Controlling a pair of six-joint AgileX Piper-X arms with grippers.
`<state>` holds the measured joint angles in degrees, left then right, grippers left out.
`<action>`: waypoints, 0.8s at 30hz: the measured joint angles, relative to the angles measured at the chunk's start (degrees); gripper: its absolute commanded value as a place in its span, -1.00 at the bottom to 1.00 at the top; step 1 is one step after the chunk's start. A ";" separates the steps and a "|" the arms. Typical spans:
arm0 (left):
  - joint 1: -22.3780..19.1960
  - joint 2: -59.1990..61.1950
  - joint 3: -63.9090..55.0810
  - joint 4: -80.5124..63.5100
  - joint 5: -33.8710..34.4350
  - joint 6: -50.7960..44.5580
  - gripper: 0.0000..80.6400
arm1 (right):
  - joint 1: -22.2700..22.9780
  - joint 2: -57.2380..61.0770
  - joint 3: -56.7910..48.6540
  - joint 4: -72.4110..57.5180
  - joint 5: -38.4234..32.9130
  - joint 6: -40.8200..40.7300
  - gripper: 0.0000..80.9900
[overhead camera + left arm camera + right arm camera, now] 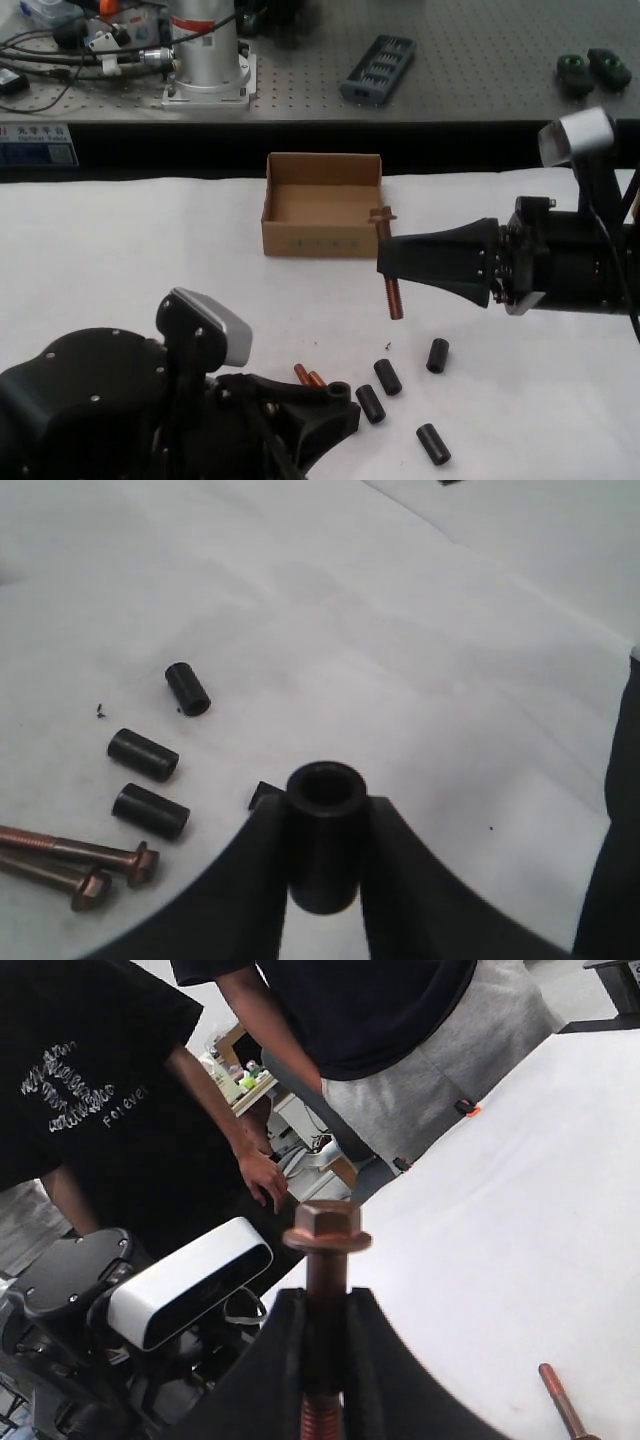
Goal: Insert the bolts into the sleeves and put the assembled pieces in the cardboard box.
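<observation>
Right jaws pinch a bolt [393, 296], head up, near the cardboard box [310, 236]. Left jaws clamp a black sleeve [326, 792] near loose sleeves [150, 811] and bolts [78, 846].

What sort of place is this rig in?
Probably a robotics lab: a perforated optical table with loose cables on it stands behind a white-covered bench.

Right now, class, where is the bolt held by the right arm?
In the high view the bolt stands upright in the right claw, beside the cardboard box's near right corner; loose sleeves lie nearer the camera.
</observation>
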<state>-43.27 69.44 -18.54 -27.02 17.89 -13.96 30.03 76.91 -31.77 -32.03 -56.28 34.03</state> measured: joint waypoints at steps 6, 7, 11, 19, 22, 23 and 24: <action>0.00 3.76 -1.27 -3.76 0.32 -0.24 -0.67 | 0.00 0.96 0.00 0.88 -0.10 -3.21 -0.94; 0.00 4.07 -1.37 -4.43 0.32 -0.68 -0.67 | 0.00 1.39 0.00 0.88 -0.25 -3.33 -0.94; 0.00 5.13 -1.38 -5.54 0.32 -2.22 -0.74 | 0.00 2.57 0.33 0.88 -0.24 -4.71 -0.94; 0.00 8.32 -2.80 -6.63 4.53 -4.47 -0.88 | 0.00 2.54 2.53 0.88 -0.34 -7.51 -0.94; 0.00 8.58 -3.57 -6.45 6.18 -4.06 -0.88 | 0.00 2.54 3.63 0.88 -0.31 -8.34 -0.94; 0.00 8.68 -3.96 -6.41 6.66 -3.95 -0.88 | 0.00 2.54 3.76 0.88 -0.31 -8.46 -0.94; 0.00 8.75 -4.30 -6.14 6.97 -3.73 -0.88 | 0.00 2.54 3.77 0.88 -0.31 -8.60 -0.94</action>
<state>-43.27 78.20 -22.84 -33.15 24.86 -17.69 30.03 79.45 -28.00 -31.15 -56.59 25.44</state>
